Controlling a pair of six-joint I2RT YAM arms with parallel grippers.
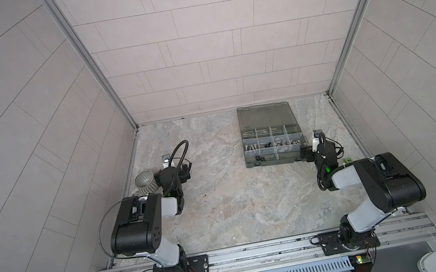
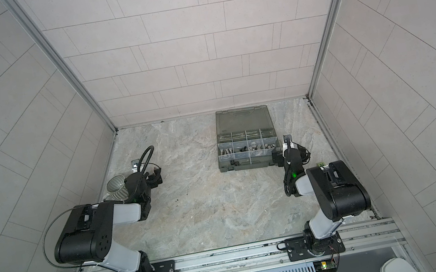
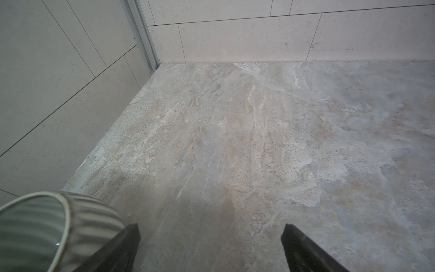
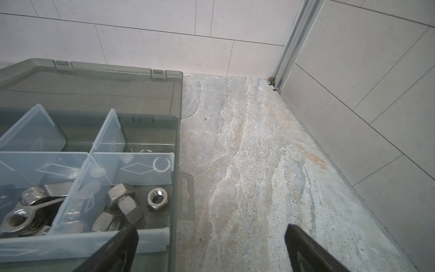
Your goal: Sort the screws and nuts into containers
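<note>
Marbled surface (image 1: 223, 207): screws (image 1: 250, 146) and nuts (image 4: 124, 205) lie in compartments (image 4: 131, 168) of the box (image 1: 264, 115) by the rear wall, just right of centre; right tool (image 4: 210, 229), open and empty, straddles the box wall, so lowering could shove it and remix them; left tool (image 3: 211, 229) open beside mug (image 3: 89, 216).

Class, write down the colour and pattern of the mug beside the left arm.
The mug is grey-green, ribbed, with a pale rim; clearest in the left wrist view.

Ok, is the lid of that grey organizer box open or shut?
Open. The lid lies folded back toward the rear wall, and the compartments, with nuts inside, sit uncovered in both top views.
</note>
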